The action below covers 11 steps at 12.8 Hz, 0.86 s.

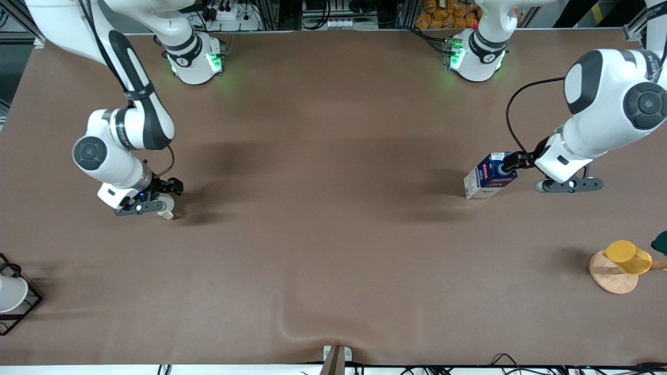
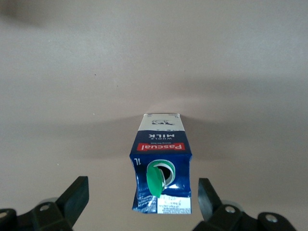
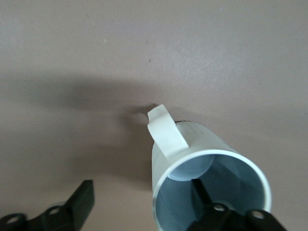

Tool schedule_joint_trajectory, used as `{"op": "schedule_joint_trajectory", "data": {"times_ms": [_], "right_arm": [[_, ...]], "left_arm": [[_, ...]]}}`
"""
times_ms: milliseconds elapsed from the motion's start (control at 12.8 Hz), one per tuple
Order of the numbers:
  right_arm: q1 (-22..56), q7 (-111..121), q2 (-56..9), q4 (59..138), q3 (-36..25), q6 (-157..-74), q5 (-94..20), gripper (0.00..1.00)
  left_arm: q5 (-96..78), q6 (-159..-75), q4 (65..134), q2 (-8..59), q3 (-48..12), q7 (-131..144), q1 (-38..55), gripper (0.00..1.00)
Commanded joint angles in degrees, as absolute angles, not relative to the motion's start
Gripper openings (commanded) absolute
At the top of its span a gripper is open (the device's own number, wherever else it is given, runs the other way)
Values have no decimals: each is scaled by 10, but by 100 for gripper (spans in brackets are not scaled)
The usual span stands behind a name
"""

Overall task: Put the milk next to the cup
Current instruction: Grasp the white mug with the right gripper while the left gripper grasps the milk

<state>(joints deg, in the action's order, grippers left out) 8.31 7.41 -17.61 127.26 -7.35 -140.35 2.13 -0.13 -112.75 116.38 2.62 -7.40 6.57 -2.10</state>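
Note:
The milk (image 1: 489, 177), a dark-blue carton with a red band and green cap, stands on the table toward the left arm's end. In the left wrist view the milk (image 2: 162, 166) lies between the spread fingers of my left gripper (image 2: 142, 196), with a gap on each side. My left gripper (image 1: 509, 165) is open at the carton's top. The cup (image 1: 167, 207), an off-white mug, stands toward the right arm's end. My right gripper (image 1: 164, 198) is open over it. In the right wrist view one finger (image 3: 208, 202) is inside the cup (image 3: 202, 144) and the other is outside.
A yellow cup (image 1: 627, 257) hangs on a wooden mug stand at the left arm's end, near the front camera. A white cup (image 1: 10, 292) sits in a black wire rack (image 1: 28, 307) at the right arm's end. The brown cloth has a fold (image 1: 292, 325).

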Motion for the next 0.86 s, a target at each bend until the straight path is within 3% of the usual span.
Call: {"op": "schedule_joint_trajectory", "data": {"times_ms": [0,470,783], "right_arm": [[86,80,-178,1274,-76,-1403,27,0],[93,78,-168,1266,-76,-1390,26,0],[154,-8,-145,1226,-22,-1307,13,0]], "left_arm": [[-11,-1159,1191,18,-76,72,-20,100],[-18,-1206,1221,34,-86,75,-20,100],[-18,-1212,1230,47,-88,75,-19,100]]}}
